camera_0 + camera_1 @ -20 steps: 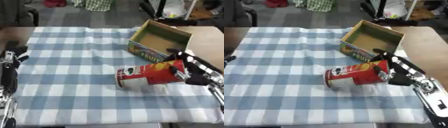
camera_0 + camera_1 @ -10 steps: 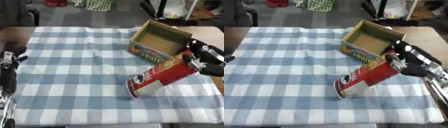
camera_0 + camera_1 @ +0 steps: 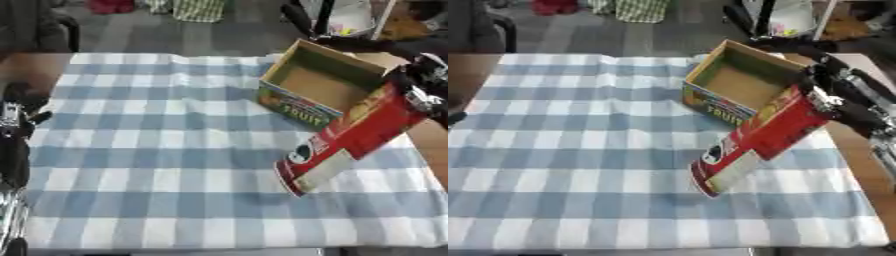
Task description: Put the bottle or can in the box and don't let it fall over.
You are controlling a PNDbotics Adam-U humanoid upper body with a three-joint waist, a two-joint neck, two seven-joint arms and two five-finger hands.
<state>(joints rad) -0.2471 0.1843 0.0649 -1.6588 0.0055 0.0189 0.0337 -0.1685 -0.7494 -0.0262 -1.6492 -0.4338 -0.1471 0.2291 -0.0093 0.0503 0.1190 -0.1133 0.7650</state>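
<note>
Nearest, the left hand (image 3: 16, 117) waits at the left edge of the counter (image 3: 157, 150), which wears a blue and white checked cloth. I cannot tell if its fingers are bent or straight.

A bit farther, the long red can (image 3: 754, 142) hangs in the air, tipped over on a slant. Its low end points down at the cloth and its top end points up to the right. The right hand (image 3: 833, 97) is wrapped round the top part, so the can is lifted, not lying flat.

Just behind it sits the open cardboard box (image 3: 741, 85), with nothing inside. The can is right beside the box. I think it must be turned straight up first, so it can stand and not fall.
</note>
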